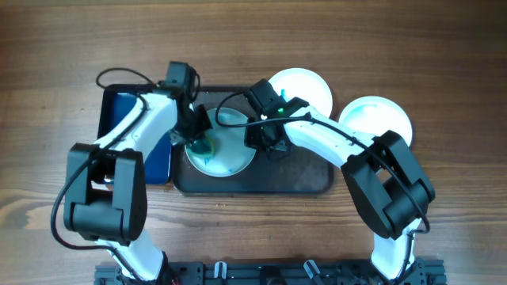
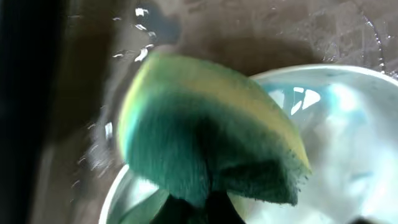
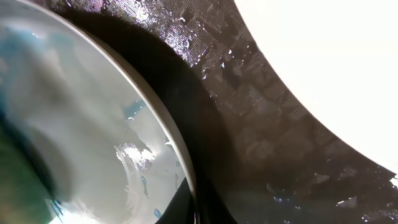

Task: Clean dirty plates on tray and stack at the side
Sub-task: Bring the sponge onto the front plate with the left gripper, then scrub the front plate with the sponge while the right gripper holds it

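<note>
A white plate (image 1: 230,154) with teal-blue streaks lies on the left part of the dark tray (image 1: 301,178). My left gripper (image 1: 200,141) is shut on a green and yellow sponge (image 2: 205,137) and presses it on this plate (image 2: 348,124). My right gripper (image 1: 265,136) is shut on the plate's right rim (image 3: 186,186), one finger over the wet inside (image 3: 81,124). A white plate (image 1: 305,85) with a blue streak sits at the tray's far edge and also shows in the right wrist view (image 3: 323,62). Another white plate (image 1: 379,119) lies on the table to the right.
A smaller blue tray (image 1: 127,119) with a black rim lies left of the dark tray, under my left arm. The dark tray's wet surface (image 3: 249,143) shows between the two plates. Wooden table lies all around.
</note>
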